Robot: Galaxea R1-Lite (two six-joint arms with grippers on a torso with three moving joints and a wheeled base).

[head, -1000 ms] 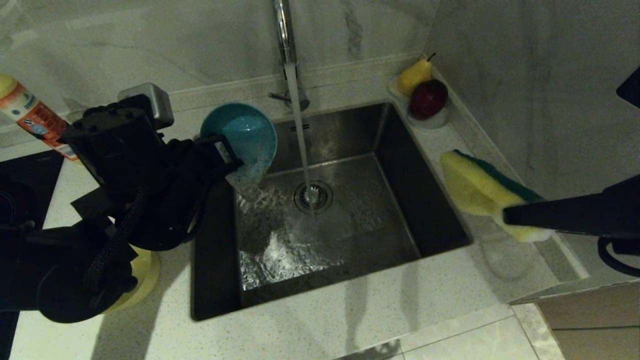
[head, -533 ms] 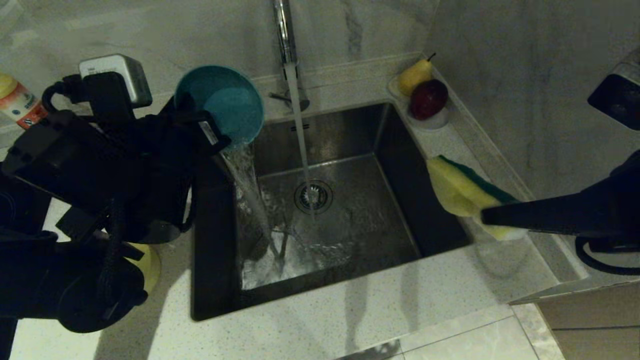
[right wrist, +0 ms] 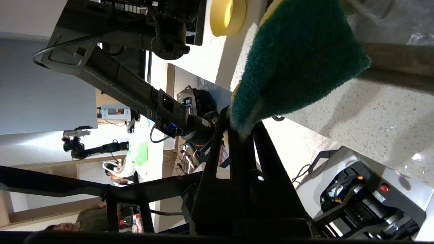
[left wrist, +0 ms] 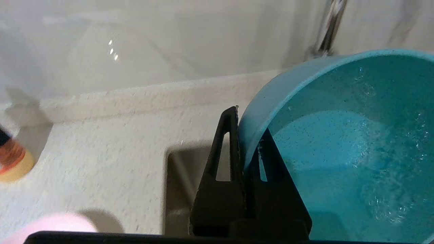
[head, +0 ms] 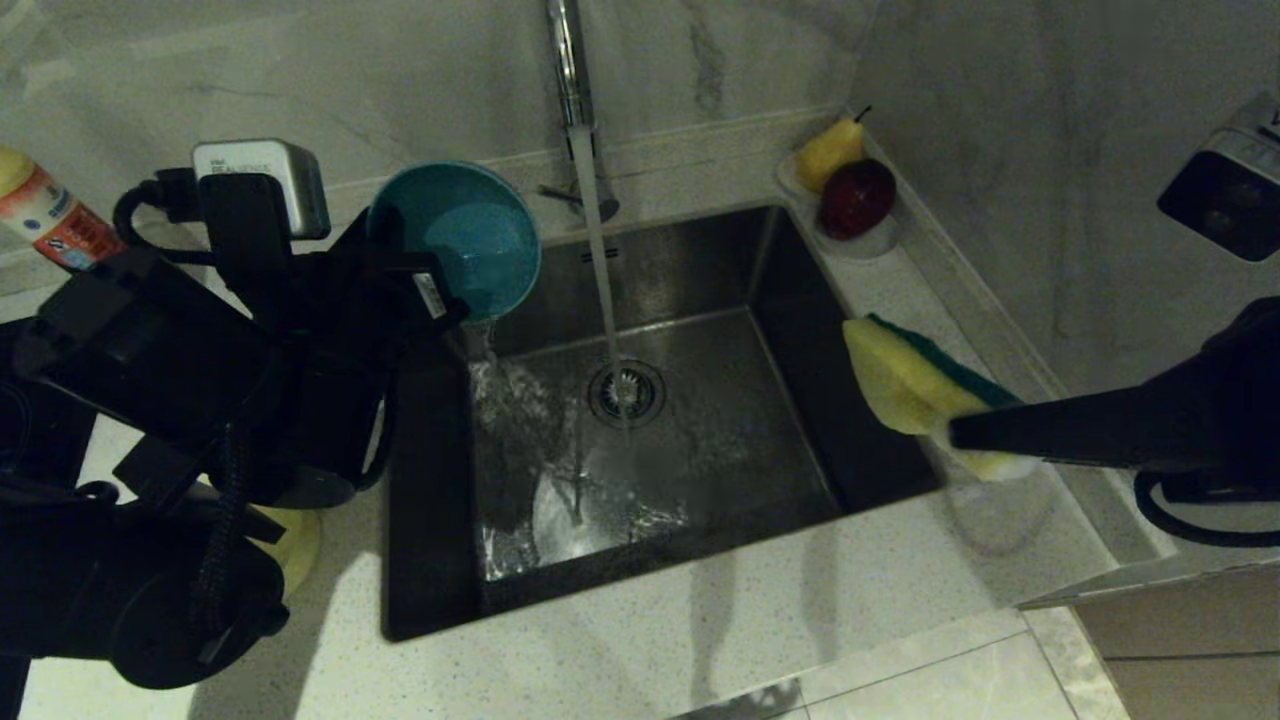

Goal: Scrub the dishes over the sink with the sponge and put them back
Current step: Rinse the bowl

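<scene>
The light blue bowl (head: pixel 465 240) hangs tilted over the back left corner of the sink (head: pixel 850 400), and a thin trickle of water runs from it into the basin. My left gripper (head: pixel 430 290) is shut on its rim, which shows in the left wrist view as one finger outside and one inside the blue bowl (left wrist: pixel 339 152), at the left gripper (left wrist: pixel 247 122). My right gripper (head: pixel 975 440) is shut on the sponge (head: pixel 910 385) over the sink's right edge, green side away from the basin; the right wrist view shows the sponge (right wrist: pixel 298 57) pinched at one end. The yellow bowl (head: pixel 295 540) sits on the counter, half hidden by my left arm. A pink bowl (left wrist: pixel 51 223) peeks in beneath the left wrist.
The faucet (head: pixel 570 70) runs a steady stream onto the drain strainer (head: pixel 625 392). A white dish with a pear and an apple (head: pixel 850 190) stands at the back right corner. A soap bottle (head: pixel 50 225) leans at the far left. The wall rises close on the right.
My left gripper rolled and raised the blue bowl, tipping its water into the sink; the pour has thinned to a trickle. My right gripper shifted the sponge only slightly.
</scene>
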